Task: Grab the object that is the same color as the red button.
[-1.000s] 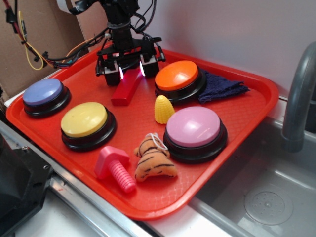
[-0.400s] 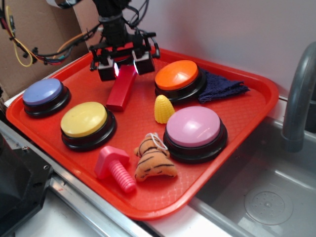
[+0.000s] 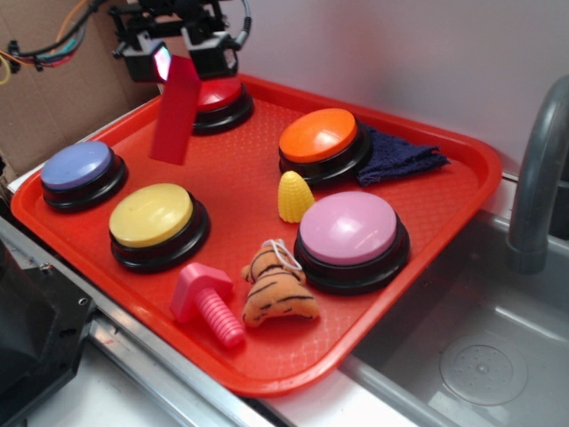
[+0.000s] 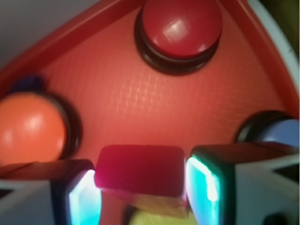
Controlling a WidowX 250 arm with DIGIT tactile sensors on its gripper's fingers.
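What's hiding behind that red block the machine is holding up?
Behind the red block sits the red button on the tray. The block hangs from the shut jaws and covers the button's left edge; the wrist view shows most of the button.

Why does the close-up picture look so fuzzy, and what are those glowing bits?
In the wrist view, the hand sits too close to the lens, so its lit pads and the red block blur, and there is glare on the red button. The exterior view is sharper, with one pad glowing pink.
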